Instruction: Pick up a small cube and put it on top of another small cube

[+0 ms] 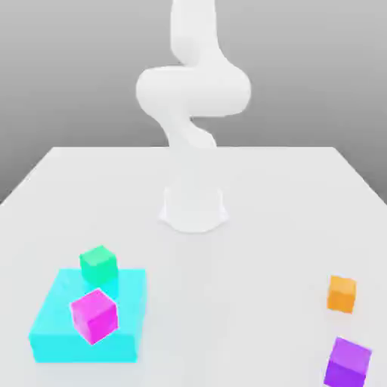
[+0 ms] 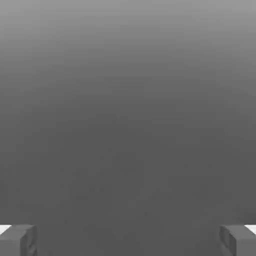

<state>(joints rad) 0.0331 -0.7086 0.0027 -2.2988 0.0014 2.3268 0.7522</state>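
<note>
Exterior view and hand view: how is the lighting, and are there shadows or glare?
Exterior view: soft, even light; the arm is washed out almost white, the table shows no clear shadows, and edges look slightly blurred. Hand view: a plain grey gradient, lighter at one edge; the tool has its fingers wide apart, without glare.
</note>
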